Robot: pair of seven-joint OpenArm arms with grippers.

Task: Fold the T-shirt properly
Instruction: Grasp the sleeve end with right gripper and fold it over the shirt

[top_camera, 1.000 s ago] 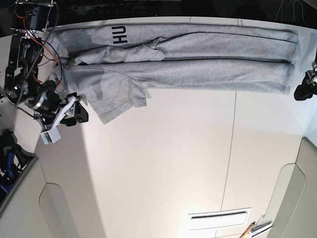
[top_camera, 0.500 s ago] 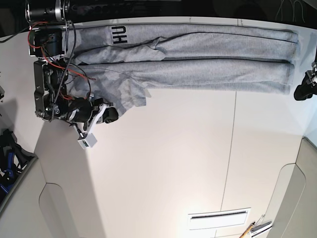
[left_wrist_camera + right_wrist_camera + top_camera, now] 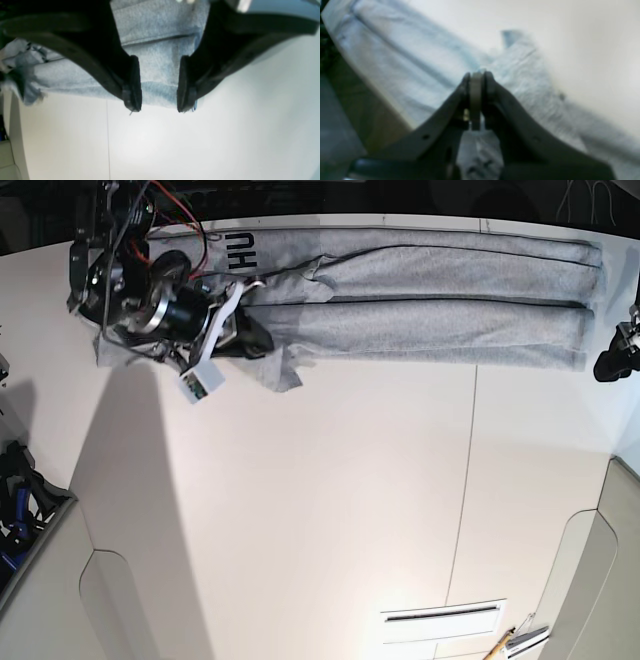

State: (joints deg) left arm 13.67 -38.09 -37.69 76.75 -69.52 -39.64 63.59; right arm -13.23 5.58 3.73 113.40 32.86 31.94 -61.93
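The light grey T-shirt lies in a long folded band along the table's far edge, with its black lettering at the left end. My right gripper is over the shirt's left part, shut on a fold of the sleeve; in the right wrist view the fingers are pressed together with cloth under them. My left gripper is at the shirt's right end. In the left wrist view it is open and empty, above the hem.
The white table has a seam running front to back. A white slotted strip and a small tool lie near the front right. Dark gear sits off the left edge.
My right gripper has closed on the spread sleeve and moved up and right onto the shirt's body, carrying the sleeve with it. The left arm has not moved.
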